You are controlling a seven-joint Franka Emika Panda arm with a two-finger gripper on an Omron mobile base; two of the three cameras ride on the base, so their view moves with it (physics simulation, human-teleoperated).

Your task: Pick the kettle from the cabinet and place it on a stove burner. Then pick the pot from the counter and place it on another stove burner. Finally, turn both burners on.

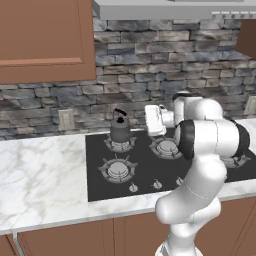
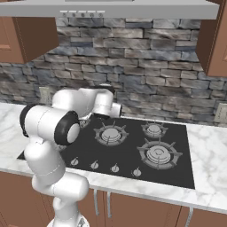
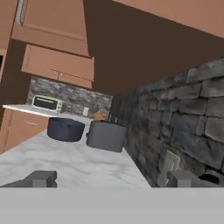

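Kettle point(image 1: 120, 129) already sits on the stove's rear-left burner point(image 1: 120, 144), hand point(image 3: 111, 178) open and empty, pot point(image 3: 65, 129) on the desk point(image 3: 65, 159) at its 11 o'clock, knobs unturned

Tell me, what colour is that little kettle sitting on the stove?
The small metal kettle is dark grey with a thin black arched handle, clearest in the left base view.

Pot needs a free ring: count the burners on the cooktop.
5 burners: back left under the kettle, front left, centre, back right, front right. Together, both base views leave none hidden.
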